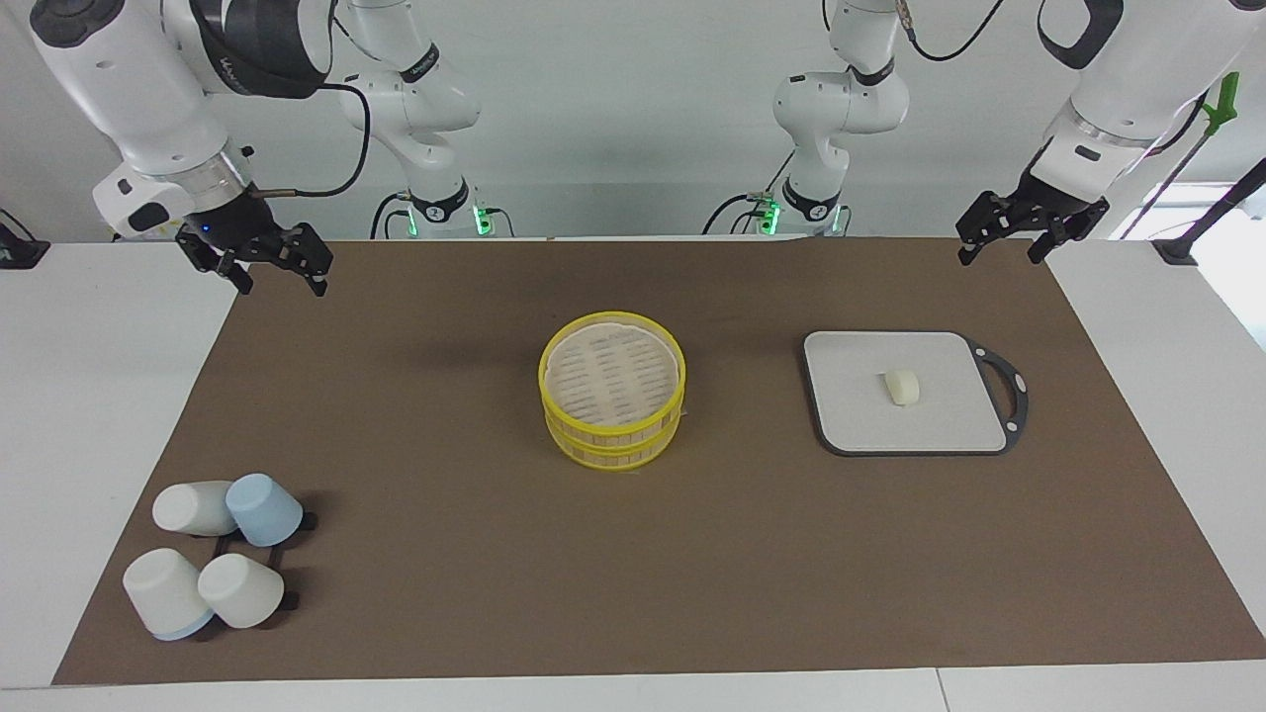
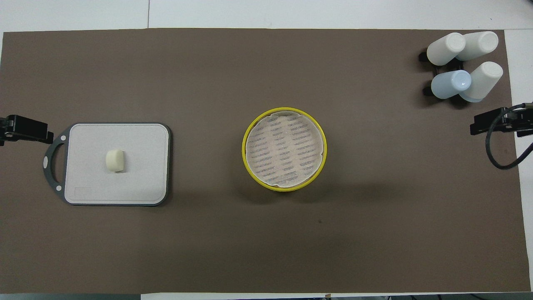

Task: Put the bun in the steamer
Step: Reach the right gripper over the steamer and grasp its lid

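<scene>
The bun (image 1: 901, 387) is a small cream lump lying on a grey square board (image 1: 851, 405) toward the left arm's end of the table; it also shows in the overhead view (image 2: 115, 161). The steamer (image 1: 611, 450), two stacked yellow-rimmed bamboo tiers with a pale slatted inside, stands at the middle of the mat, also in the overhead view (image 2: 244, 150). My left gripper (image 1: 999, 252) hangs open and empty above the middle of the mat's short end, just past the board's outer edge. My right gripper (image 1: 280, 280) hangs open and empty above the middle of the mat's other short end.
Several white and blue cups (image 1: 218, 559) lie on a black rack at the right arm's end, farther from the robots than the steamer; they also show in the overhead view (image 2: 462, 62). A brown mat (image 1: 633, 593) covers the table. The board (image 2: 141, 166) has a dark handle loop.
</scene>
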Controlling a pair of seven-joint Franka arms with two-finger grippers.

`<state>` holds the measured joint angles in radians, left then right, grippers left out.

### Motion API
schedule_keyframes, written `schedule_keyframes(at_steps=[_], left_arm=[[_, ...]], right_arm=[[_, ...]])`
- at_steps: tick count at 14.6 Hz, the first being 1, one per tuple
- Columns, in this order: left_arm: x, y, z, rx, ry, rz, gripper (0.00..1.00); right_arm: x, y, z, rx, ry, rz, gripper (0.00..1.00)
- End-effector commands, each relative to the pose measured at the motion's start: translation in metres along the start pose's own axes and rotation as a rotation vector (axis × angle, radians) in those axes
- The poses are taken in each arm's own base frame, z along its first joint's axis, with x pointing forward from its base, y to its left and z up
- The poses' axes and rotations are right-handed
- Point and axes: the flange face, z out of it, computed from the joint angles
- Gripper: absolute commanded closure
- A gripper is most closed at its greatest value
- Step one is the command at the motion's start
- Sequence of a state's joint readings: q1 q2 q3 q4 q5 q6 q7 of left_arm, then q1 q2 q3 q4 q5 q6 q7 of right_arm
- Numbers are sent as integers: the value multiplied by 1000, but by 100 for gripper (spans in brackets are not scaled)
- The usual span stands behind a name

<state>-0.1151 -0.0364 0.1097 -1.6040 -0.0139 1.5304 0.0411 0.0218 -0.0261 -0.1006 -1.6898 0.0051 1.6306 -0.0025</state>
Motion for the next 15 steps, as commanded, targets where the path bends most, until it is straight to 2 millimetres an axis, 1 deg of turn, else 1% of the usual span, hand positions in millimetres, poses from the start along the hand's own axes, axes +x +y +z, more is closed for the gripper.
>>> schedule_keyframes(at_steps=[1, 2, 3, 4, 5, 7, 8, 9, 10, 11, 12, 13, 14, 15], left_arm=[[-9, 0, -1, 20, -2, 13, 0], [-9, 1, -1, 20, -2, 14, 0], [-9, 1, -1, 20, -2, 14, 0], [-9, 1, -1, 18, -2, 13, 0], [-9, 1, -1, 20, -2, 13, 0], [-9, 1, -1, 20, -1, 13, 0], [-9, 1, -1, 20, -1, 13, 0], [-9, 1, -1, 20, -1, 13, 0], [-9, 1, -1, 20, -1, 13, 0], [-9, 1, -1, 20, -1, 13, 0], [-9, 1, -1, 20, -1, 11, 0], [-9, 0, -1, 20, -2, 13, 0], [-9, 0, -1, 18, -1, 11, 0], [-9, 0, -1, 18, -1, 11, 0]], right_arm=[[1, 3, -1, -3, 10, -27, 0], [0, 3, -1, -3, 7, -27, 0], [0, -2, -1, 4, 9, -35, 0], [1, -11, -1, 14, 10, -48, 0], [2, -25, 0, 17, 11, -70, 0], [-3, -117, 2, 35, 13, -166, 0], [-6, -146, -1, 41, 18, -126, 0], [-4, -190, -4, 60, 26, -81, 0], [2, -237, 6, 59, 7, -59, 0], [2, -301, 18, 62, 1, -78, 0], [-2, -362, 38, 57, 2, -58, 0], [-8, -403, 61, 51, 29, -35, 0], [-15, -431, 68, 69, 84, -49, 0], [-20, -441, 83, 74, 98, -66, 0]])
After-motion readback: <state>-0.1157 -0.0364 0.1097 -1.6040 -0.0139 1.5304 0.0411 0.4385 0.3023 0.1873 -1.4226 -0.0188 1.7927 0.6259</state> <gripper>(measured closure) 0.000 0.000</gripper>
